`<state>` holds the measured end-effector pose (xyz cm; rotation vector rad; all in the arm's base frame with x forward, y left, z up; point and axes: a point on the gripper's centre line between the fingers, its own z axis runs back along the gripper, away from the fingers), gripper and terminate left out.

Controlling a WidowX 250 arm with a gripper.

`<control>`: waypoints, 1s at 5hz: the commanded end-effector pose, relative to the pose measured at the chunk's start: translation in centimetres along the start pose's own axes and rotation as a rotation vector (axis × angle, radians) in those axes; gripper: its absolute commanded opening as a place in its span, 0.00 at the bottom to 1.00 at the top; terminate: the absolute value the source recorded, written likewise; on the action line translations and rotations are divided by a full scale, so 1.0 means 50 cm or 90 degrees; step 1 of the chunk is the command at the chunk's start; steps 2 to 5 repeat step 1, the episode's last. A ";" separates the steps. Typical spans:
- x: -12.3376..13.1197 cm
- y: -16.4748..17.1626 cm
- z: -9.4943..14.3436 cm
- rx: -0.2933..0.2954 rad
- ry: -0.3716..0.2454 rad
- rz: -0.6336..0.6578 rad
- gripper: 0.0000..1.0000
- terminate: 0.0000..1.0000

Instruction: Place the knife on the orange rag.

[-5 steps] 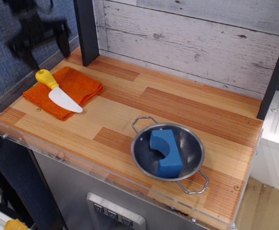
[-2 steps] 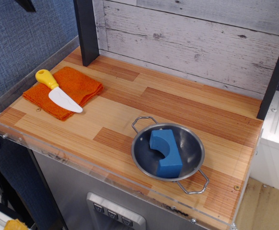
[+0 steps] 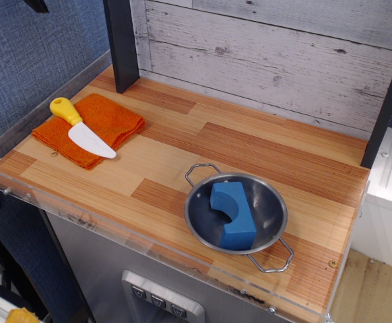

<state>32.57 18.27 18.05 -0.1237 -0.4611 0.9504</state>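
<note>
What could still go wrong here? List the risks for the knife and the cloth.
1. The knife lies on the orange rag, but its white blade tip overhangs the rag's front edge, so a nudge might slide it onto the wooden counter.
2. The rag sits near the counter's left edge; dragging it could carry the knife off.
3. The arm is almost out of view, so its jaws cannot be checked.
</note>
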 end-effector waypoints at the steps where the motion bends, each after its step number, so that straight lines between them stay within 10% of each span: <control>1: 0.003 0.000 0.053 -0.016 -0.034 -0.005 1.00 1.00; 5: 0.003 0.000 0.053 -0.016 -0.034 -0.005 1.00 1.00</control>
